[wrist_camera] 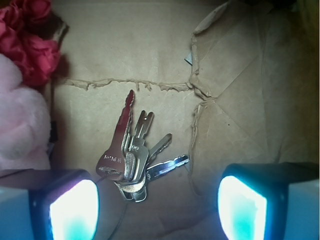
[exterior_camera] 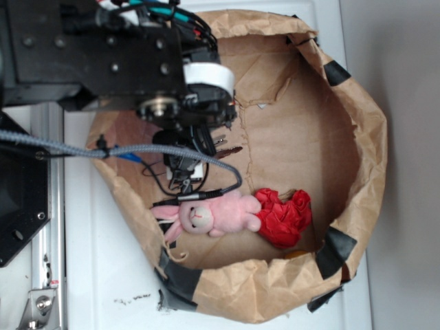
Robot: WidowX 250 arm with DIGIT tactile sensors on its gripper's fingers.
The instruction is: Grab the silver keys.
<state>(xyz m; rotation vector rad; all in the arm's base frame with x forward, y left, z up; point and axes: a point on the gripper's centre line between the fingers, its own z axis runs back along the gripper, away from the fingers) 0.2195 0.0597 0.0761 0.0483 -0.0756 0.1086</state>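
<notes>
The silver keys (wrist_camera: 135, 155) lie fanned out on the brown paper floor of the bag, several shiny blades pointing away from me. In the exterior view only their tips (exterior_camera: 227, 146) show past the arm. My gripper (wrist_camera: 157, 207) is open, hovering just above the keys; the key heads sit between the two glowing pads (wrist_camera: 75, 210), nearer the left one. Nothing is held. In the exterior view the gripper (exterior_camera: 199, 137) is low inside the bag.
The pink plush bunny (exterior_camera: 210, 214) lies at the bag's near side, with the red fabric lump (exterior_camera: 283, 216) beside it; both show at the left of the wrist view. The brown paper bag wall (exterior_camera: 364, 137) rings the area. A grey cable (exterior_camera: 137, 152) crosses the arm.
</notes>
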